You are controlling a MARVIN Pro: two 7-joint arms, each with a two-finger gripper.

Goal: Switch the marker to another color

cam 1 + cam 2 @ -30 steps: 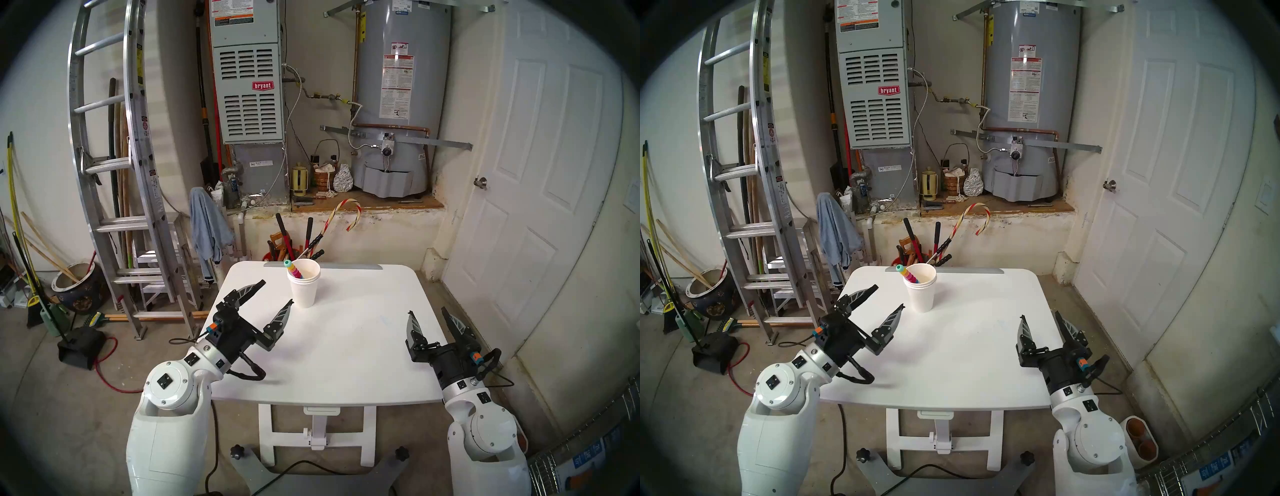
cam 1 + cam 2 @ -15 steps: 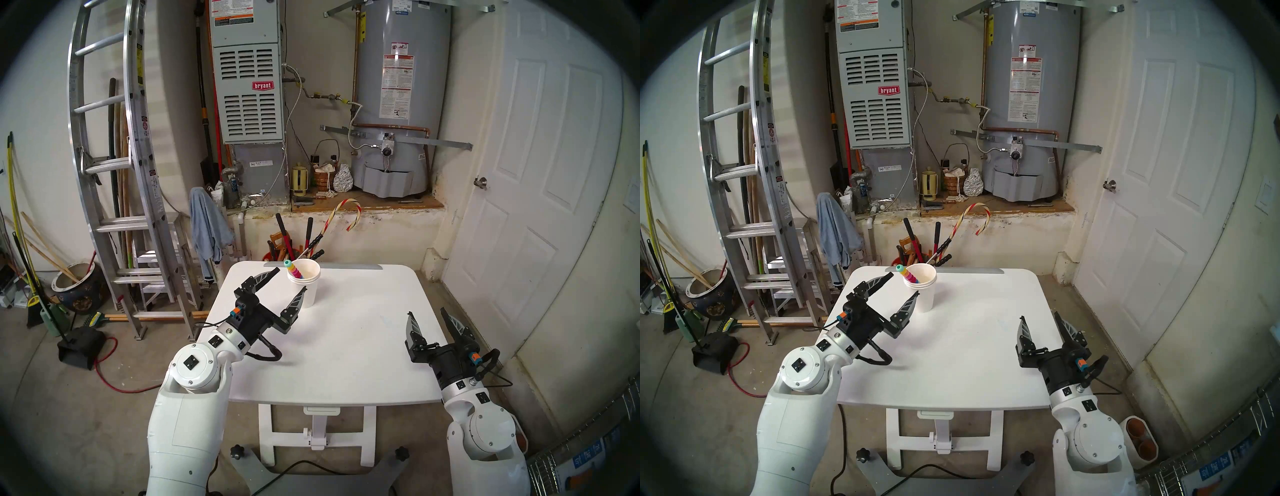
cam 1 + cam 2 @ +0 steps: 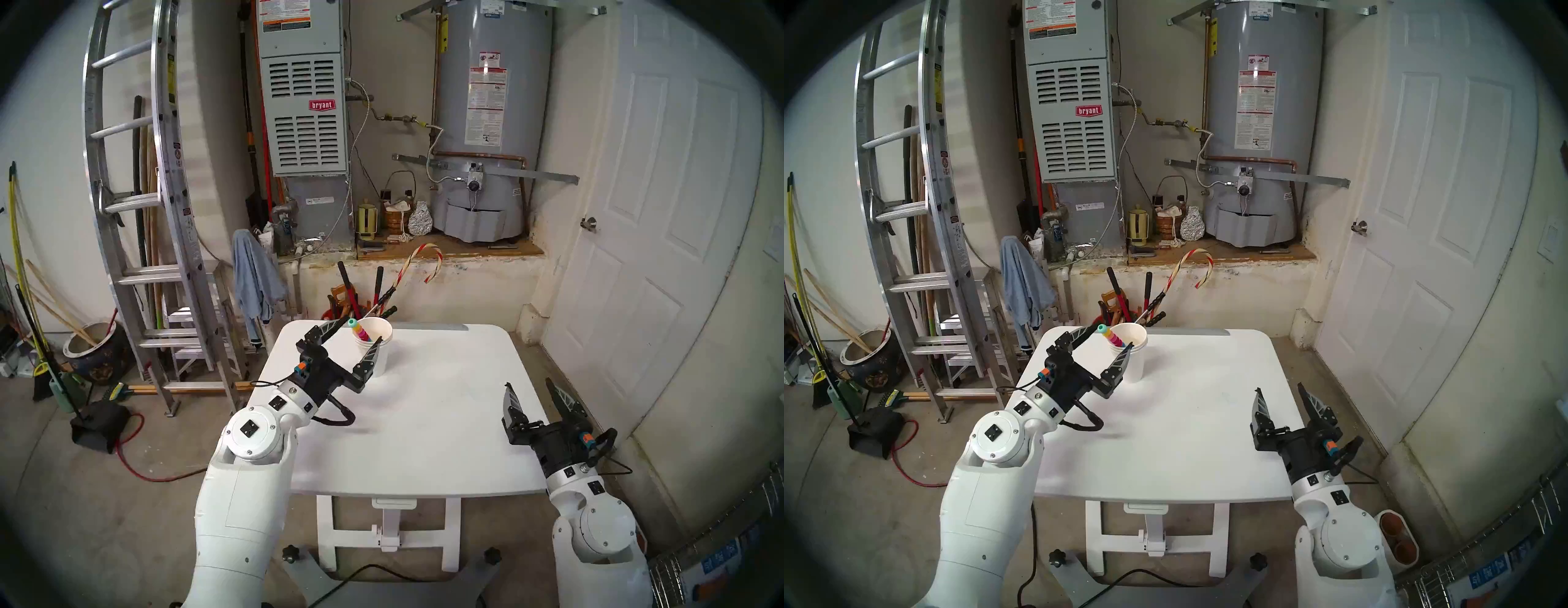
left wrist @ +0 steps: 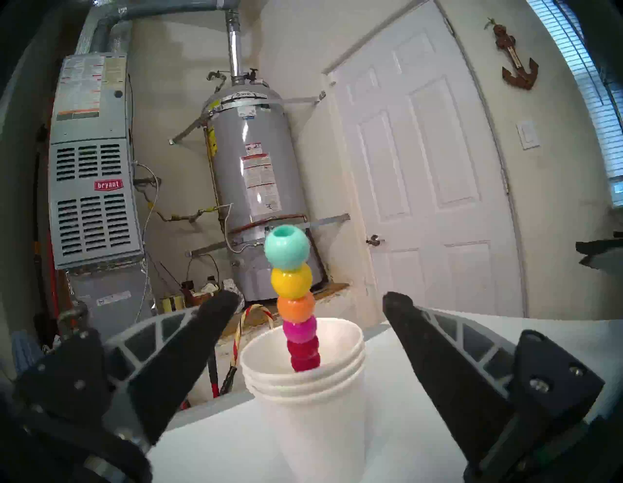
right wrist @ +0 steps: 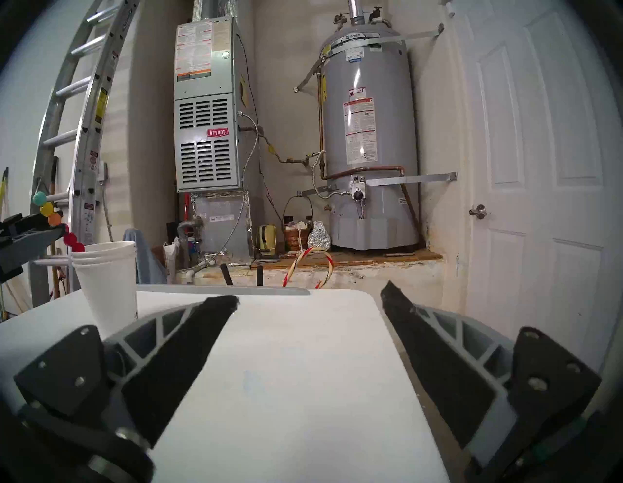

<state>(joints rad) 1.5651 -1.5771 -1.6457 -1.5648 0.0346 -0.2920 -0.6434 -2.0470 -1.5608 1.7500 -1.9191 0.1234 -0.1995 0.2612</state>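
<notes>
two pincers are in view, both with jaws spread apart and holding nothing. the left pincer (image 4: 310, 300) reaches toward the marker (image 4: 296, 300), a slim stick of stacked beads, teal on top, then yellow, orange, pink and red, which sits between its fingers without touching either. the right pincer (image 3: 530, 392) hovers over the near right of the white counter (image 3: 445, 403), well apart from everything. the marker leans in a stack of white paper cups (image 4: 313, 398) near the counter's far edge; nothing else shows inside the top cup. the risk, as i judge it, is that the light cups tip or slide off the far edge if a finger bumps the rim, or lift along with the marker. a tight squeeze might also pop the beads apart.
</notes>
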